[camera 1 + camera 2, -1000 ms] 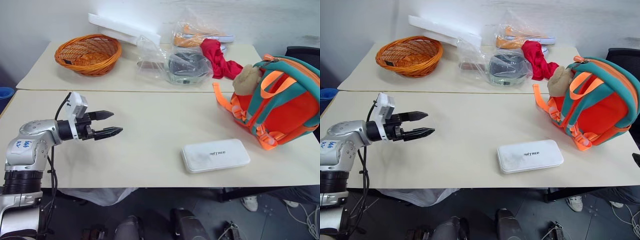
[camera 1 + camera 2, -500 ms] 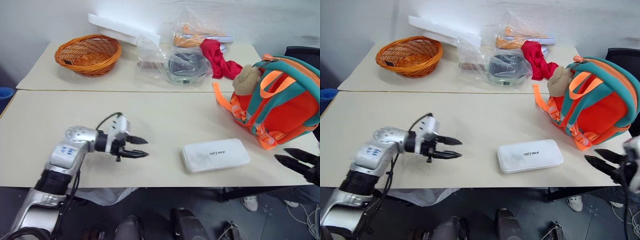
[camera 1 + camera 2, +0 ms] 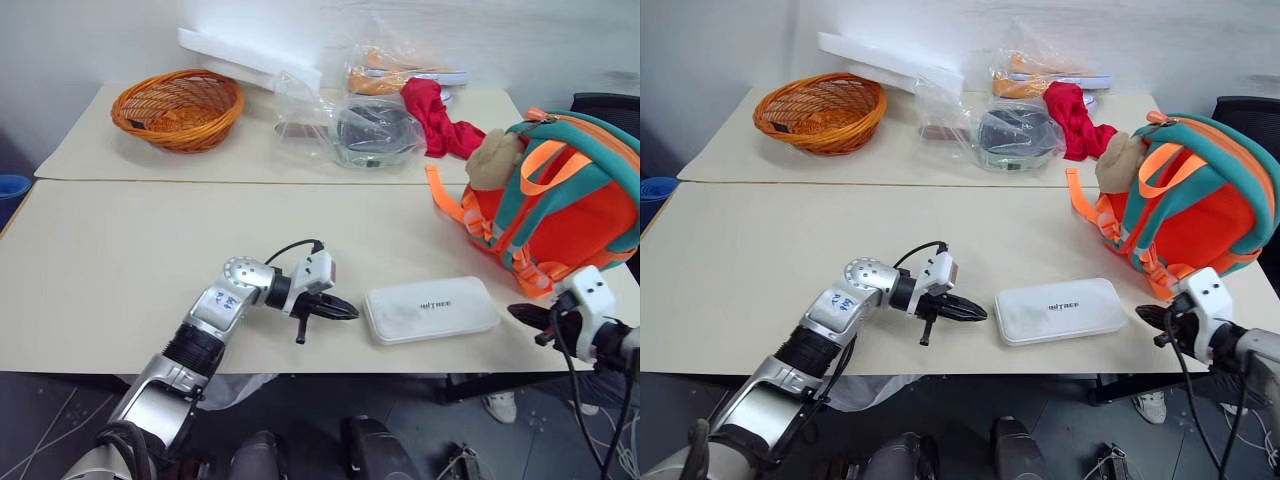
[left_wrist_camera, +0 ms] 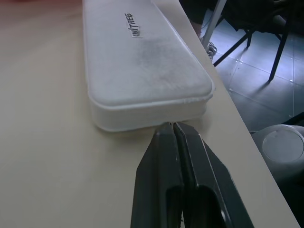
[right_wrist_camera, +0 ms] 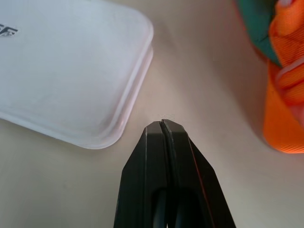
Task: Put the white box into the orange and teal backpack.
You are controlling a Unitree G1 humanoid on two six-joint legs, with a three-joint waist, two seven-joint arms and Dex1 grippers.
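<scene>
Lying flat on the worktop (image 3: 120, 270), the white box (image 3: 430, 309) sits between both claws, dark lettering up. Left claw (image 3: 347, 311): fingers pressed together, tip just beside the box's near short end, holding nothing. Right claw (image 3: 518, 313): fingers likewise together, empty, tip near the box's opposite corner. Backpack (image 3: 560, 215): orange with teal trim, tan plush toy (image 3: 490, 160) attached, standing just beyond the right claw.

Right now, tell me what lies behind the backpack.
Behind the backpack a dark chair shows past its top, and the red cloth lies on the far table toward its left. Whatever sits directly behind its body is covered, as is its interior.
</scene>
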